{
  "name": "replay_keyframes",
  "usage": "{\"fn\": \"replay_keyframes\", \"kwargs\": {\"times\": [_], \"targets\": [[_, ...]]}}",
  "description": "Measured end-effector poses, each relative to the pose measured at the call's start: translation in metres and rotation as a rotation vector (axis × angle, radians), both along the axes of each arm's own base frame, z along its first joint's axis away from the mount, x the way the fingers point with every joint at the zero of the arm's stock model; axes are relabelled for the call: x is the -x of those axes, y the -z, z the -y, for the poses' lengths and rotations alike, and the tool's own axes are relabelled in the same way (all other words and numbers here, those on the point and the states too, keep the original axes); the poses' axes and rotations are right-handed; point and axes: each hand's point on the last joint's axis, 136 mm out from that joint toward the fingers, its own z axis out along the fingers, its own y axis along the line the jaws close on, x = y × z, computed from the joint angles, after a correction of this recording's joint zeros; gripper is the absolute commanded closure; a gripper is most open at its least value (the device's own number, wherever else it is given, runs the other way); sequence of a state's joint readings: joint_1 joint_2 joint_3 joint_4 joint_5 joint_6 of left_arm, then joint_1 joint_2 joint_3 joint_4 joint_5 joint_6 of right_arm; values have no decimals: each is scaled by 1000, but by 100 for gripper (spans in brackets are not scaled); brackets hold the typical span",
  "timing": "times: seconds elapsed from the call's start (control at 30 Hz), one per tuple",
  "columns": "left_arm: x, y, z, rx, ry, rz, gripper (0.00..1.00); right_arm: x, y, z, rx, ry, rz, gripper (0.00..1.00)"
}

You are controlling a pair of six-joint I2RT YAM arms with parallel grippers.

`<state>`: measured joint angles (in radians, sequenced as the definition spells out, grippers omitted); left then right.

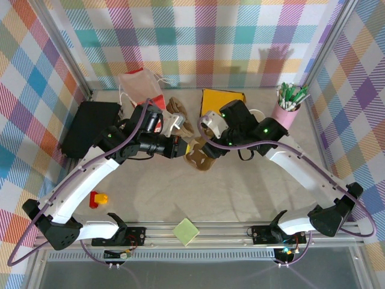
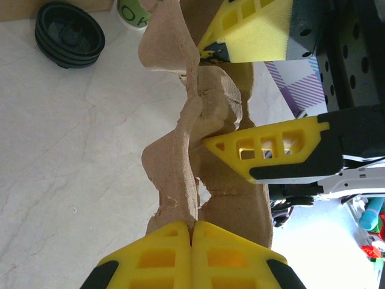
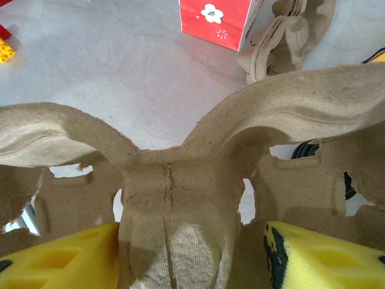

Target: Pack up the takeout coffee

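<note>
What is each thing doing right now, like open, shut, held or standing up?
cardboard tray: pinched by the left gripper.
left gripper: shut on the tray's rim.
right gripper: open, fingers either side of the tray's middle ridge.
red bag: standing upright.
pink cup: upright, holding pens.

Bright, even light from above, with only soft shadows on the pale marbled tabletop (image 1: 240,192). In the left wrist view the lower right corner is burnt out to white, and the yellow plastic left claw (image 2: 192,227) is blurred. In the right wrist view the brown moulded-cardboard cup carrier (image 3: 168,198) is soft near the lens.
</note>
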<state>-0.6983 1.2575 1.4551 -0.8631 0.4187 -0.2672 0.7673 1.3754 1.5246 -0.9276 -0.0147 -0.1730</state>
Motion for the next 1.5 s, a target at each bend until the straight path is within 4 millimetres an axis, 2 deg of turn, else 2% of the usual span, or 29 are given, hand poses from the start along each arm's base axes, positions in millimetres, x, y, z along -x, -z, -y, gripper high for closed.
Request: {"fn": "replay_keyframes", "kwargs": {"times": [0.13, 0.23, 0.33, 0.37, 0.4, 0.5, 0.57, 0.63, 0.73, 0.83, 0.93, 1.03, 1.13, 1.23, 1.33, 1.5], "targets": [[0, 1, 1, 2, 6, -7, 100, 0, 4, 0, 6, -1, -6, 38], [0, 2, 2, 0, 6, -9, 100, 0, 4, 0, 4, -5, -4, 50], [-1, 3, 2, -3, 5, -11, 100, 1, 4, -1, 5, -13, -2, 54], [-1, 3, 2, -4, 4, -10, 94, 1, 4, -1, 5, -15, -2, 55], [-2, 3, 1, -7, -1, -8, 83, 1, 4, -1, 5, -14, -2, 56], [-5, 3, -1, -18, -22, -2, 59, 1, 4, -1, 3, -12, 4, 57], [-13, -1, -5, -28, -59, 7, 46, 2, 7, 1, 9, -10, 1, 57], [-25, -12, -12, -25, -111, 24, 37, 3, 11, 3, 19, -5, -6, 60], [-57, -36, -41, -11, -272, 65, 31, 5, 21, 6, 35, 2, -25, 60], [-98, -55, -94, -15, -514, 112, 28, 8, 32, 9, 52, 8, -48, 61], [-137, -62, -147, -61, -750, 146, 28, 10, 36, 12, 59, 15, -59, 60], [-175, -54, -185, -124, -927, 141, 31, 13, 38, 15, 57, 22, -65, 60], [-210, -36, -210, -193, -1041, 112, 31, 16, 35, 18, 48, 29, -64, 60], [-241, -15, -226, -259, -1115, 87, 31, 18, 31, 19, 36, 29, -59, 60], [-261, 4, -236, -329, -1156, 62, 32, 21, 29, 21, 32, 30, -58, 60], [-282, 21, -246, -405, -1191, 41, 37, 24, 30, 23, 39, 31, -70, 60]]}}
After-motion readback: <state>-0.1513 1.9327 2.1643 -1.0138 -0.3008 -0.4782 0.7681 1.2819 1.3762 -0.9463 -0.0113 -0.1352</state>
